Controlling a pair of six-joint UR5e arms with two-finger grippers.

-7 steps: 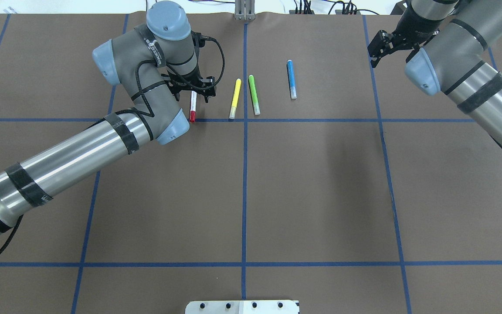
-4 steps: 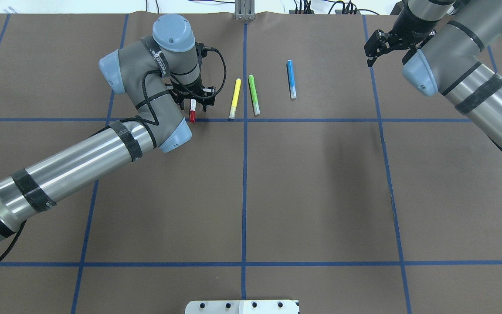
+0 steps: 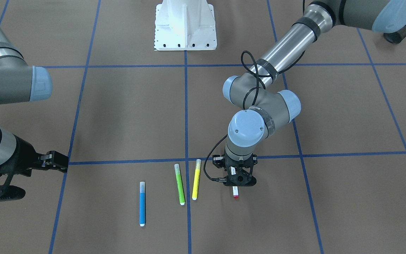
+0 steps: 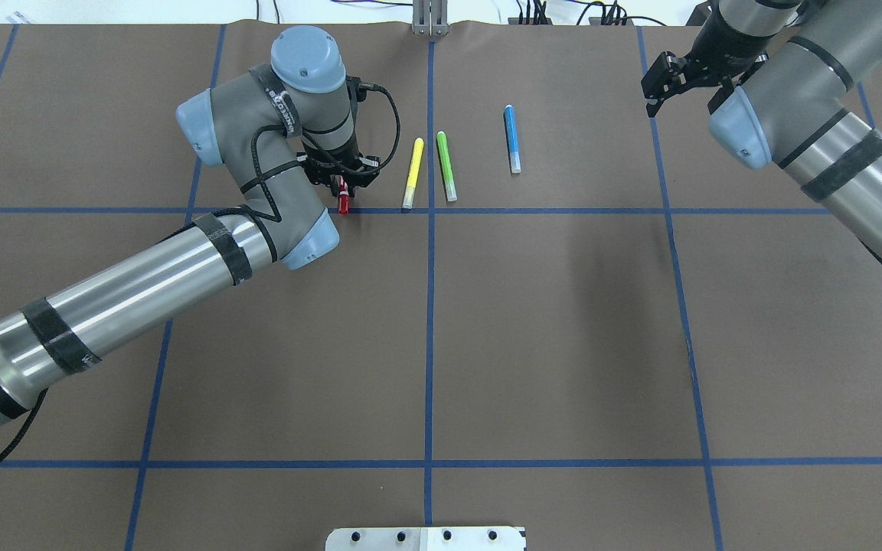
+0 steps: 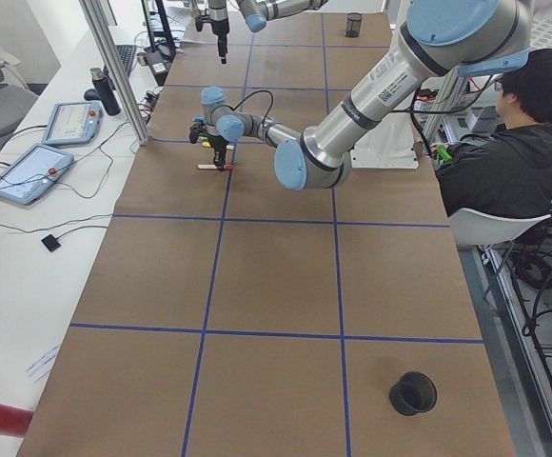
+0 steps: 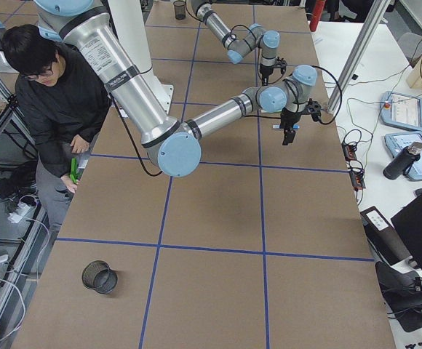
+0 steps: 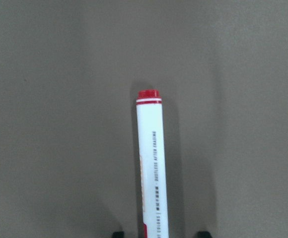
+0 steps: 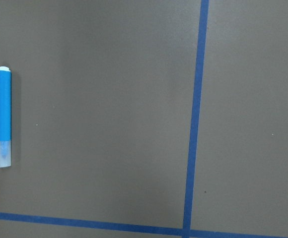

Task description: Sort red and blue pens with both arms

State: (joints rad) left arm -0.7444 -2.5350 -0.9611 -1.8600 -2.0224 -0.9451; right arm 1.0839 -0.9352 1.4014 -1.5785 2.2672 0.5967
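Overhead exterior: I've got the left pincer (image 4: pixel 344 186) astride the red pen (image 4: pixel 344 205) for pickup, can't tell if pinched; right pincer (image 4: pixel 655 88) spread.

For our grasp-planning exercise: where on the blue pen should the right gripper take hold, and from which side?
Probably grip the blue pen mid-barrel, coming down from above with the right gripper, jaws across its width: it lies flat, with room along both long sides.

Yellow marker (image 4: pixel 413 174) just beside red pen (image 4: pixel 343 202)
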